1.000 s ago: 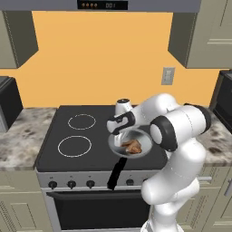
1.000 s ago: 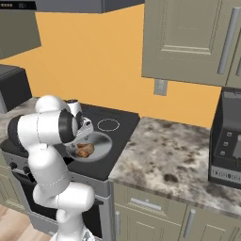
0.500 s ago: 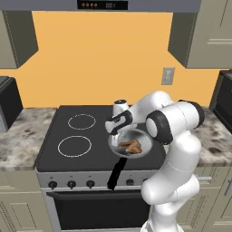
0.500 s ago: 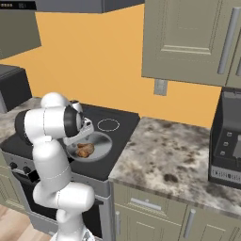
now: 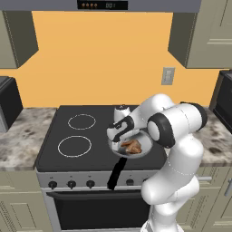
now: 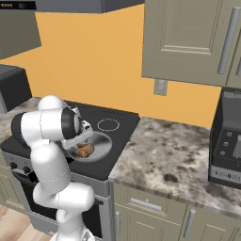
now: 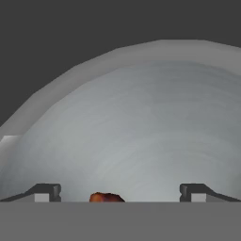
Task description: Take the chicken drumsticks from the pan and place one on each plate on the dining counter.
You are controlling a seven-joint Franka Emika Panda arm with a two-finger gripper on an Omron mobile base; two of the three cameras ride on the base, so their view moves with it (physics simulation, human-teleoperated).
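Note:
The grey pan (image 5: 144, 152) sits on the front right burner of the stove, its black handle (image 5: 116, 172) sticking out over the front edge. Two golden-brown chicken drumsticks (image 5: 132, 146) lie together in the pan (image 6: 102, 143); they show as drumsticks (image 6: 85, 150) from the other side too. My gripper (image 5: 115, 137) hangs open just over the pan's left part, close beside the meat. In the hand view the pan floor (image 7: 141, 127) lies close below, and a drumstick end (image 7: 106, 197) pokes up between the wide-apart fingertips (image 7: 47, 192). The plates and the dining counter are out of view.
The black stove top (image 5: 77, 136) has two free burner rings on its left half. Mottled marble counters (image 6: 174, 160) flank the stove. A dark appliance (image 6: 228, 136) stands at the far right and another (image 5: 8, 104) at the left. Wall cabinets hang above.
The hand has come down slightly, just over the pan, close to the drumsticks. The jaws have stayed open, and the drumsticks have not moved.

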